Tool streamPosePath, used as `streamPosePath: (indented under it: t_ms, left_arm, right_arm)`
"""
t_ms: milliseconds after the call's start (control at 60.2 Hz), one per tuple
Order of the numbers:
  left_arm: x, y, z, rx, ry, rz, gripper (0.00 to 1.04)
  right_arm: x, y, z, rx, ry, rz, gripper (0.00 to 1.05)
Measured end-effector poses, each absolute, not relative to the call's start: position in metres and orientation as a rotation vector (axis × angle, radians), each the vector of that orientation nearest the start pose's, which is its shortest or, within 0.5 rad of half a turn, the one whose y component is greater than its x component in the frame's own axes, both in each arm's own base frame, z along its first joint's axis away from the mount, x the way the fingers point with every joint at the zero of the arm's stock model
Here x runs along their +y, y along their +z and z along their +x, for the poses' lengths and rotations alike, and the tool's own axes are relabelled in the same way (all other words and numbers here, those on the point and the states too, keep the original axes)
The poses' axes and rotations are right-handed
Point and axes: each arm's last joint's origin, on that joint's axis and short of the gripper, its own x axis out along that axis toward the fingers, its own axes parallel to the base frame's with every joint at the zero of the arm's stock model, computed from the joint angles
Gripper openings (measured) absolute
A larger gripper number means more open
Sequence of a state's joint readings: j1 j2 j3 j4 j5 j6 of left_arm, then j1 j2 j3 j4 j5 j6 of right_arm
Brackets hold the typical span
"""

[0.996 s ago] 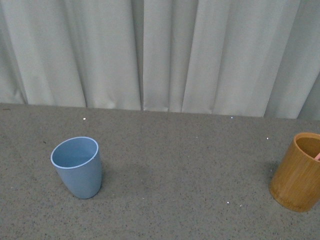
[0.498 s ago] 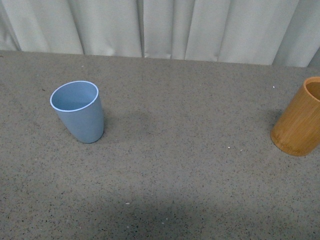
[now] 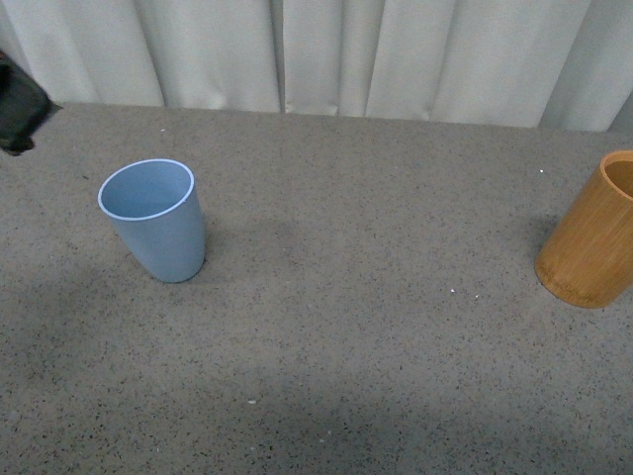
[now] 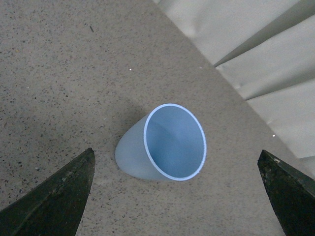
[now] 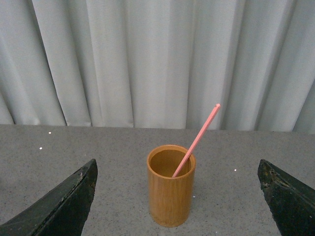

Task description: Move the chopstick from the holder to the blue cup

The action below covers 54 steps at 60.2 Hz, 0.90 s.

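Right arm was the one lined up for the pick. In the right wrist view the right fingers (image 5: 64, 204) were spread wide with nothing in them, and the round bamboo holder (image 5: 171, 187) stood upright straight ahead, centred in the gap between them but apart from both.

The thin pink chopstick (image 5: 197, 139) was in that holder. Its lower end was inside and its shaft leaned on the rim. Its long axis was slanted, not vertical, with the upper end well above the rim against the white curtain (image 5: 147, 59). My read: the grasp had to go on the exposed upper shaft, with the fingers closing across that slant.

In the front view the holder (image 3: 591, 233) sat at the right edge of the frame, partly cut off, and the chopstick did not show there. The blue plastic cup (image 3: 153, 220) was left of centre, upright on the grey speckled table (image 3: 346, 327), well apart from the holder.

The left fingers (image 4: 54, 196) were also wide open and empty, looking down into the cup (image 4: 167, 142). The cup's mouth was clear and I could see nothing inside it. A dark part at the upper left edge of the front view was probably the left arm (image 3: 20, 109).

Transfer not started: chopstick in holder, cup apparently empty.
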State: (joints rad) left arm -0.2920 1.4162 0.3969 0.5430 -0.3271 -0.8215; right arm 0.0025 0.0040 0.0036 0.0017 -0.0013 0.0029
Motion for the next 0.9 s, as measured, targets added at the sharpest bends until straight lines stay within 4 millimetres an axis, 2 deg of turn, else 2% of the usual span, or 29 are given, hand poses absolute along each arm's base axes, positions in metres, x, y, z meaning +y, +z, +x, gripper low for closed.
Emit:
streamPosePath:
  t_ms: [299, 681, 896]
  left_arm:
    - [-0.072, 0.115, 0.253, 0.569, 0.254, -0.580, 0.98]
    - [-0.078, 0.098, 0.263, 0.653, 0.302, -0.524, 0.98]
    - [-0.079, 0.096, 0.268, 0.658, 0.305, -0.526, 0.98]
  right_arm:
    - [0.000, 0.165, 0.098, -0.001, 0.004, 0.003, 0.95]
    - [0.000, 0.165, 0.098, -0.001, 0.004, 0.003, 0.95]
    - [0.000, 0.165, 0.098, -0.001, 0.004, 0.003, 0.95]
